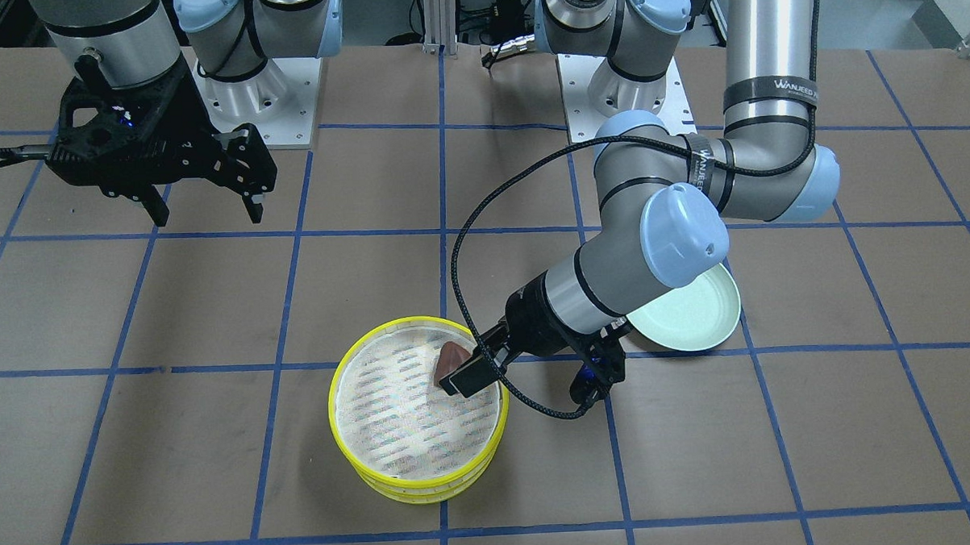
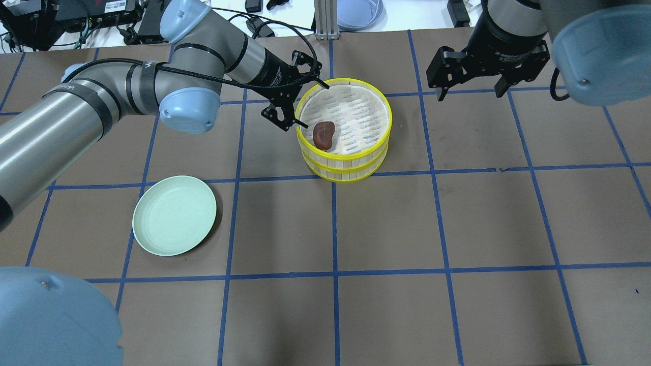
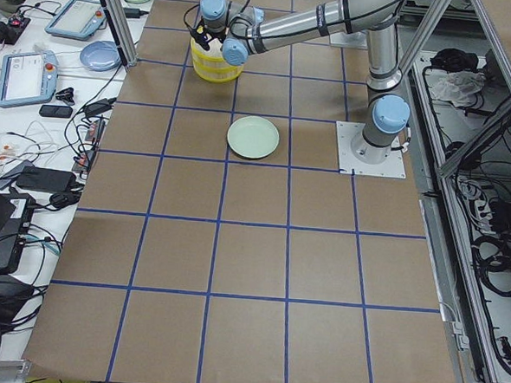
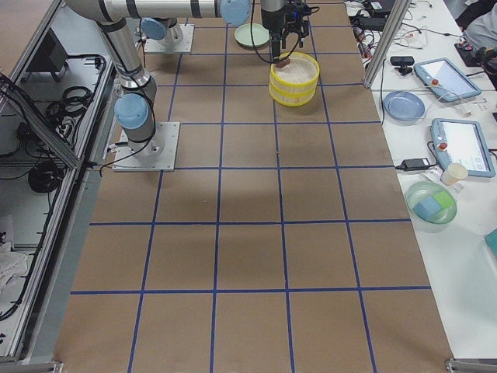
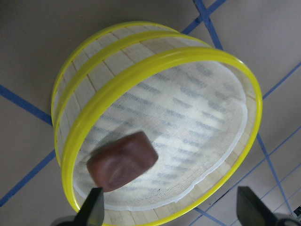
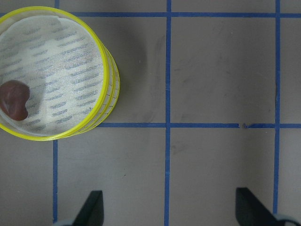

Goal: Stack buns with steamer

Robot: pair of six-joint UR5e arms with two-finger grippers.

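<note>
Two yellow-rimmed steamer trays (image 2: pixel 346 168) stand stacked one on the other, also seen in the front view (image 1: pixel 428 488). The dark reddish-brown bun (image 2: pixel 324 134) lies on the top tray's white cloth near the rim; it also shows in the front view (image 1: pixel 450 356), the left wrist view (image 5: pixel 122 160) and the right wrist view (image 6: pixel 14 99). My left gripper (image 2: pixel 314 105) is open, tilted over the tray's rim just beside the bun, holding nothing. My right gripper (image 2: pixel 470 94) is open and empty, high above the table, off to the trays' side. The cream-white bun is hidden.
A plain pale green plate (image 2: pixel 174 215) lies on the table under my left arm's elbow, also in the front view (image 1: pixel 688 314). Brown table paper with blue tape lines lies all around. A cable loops from my left wrist beside the trays.
</note>
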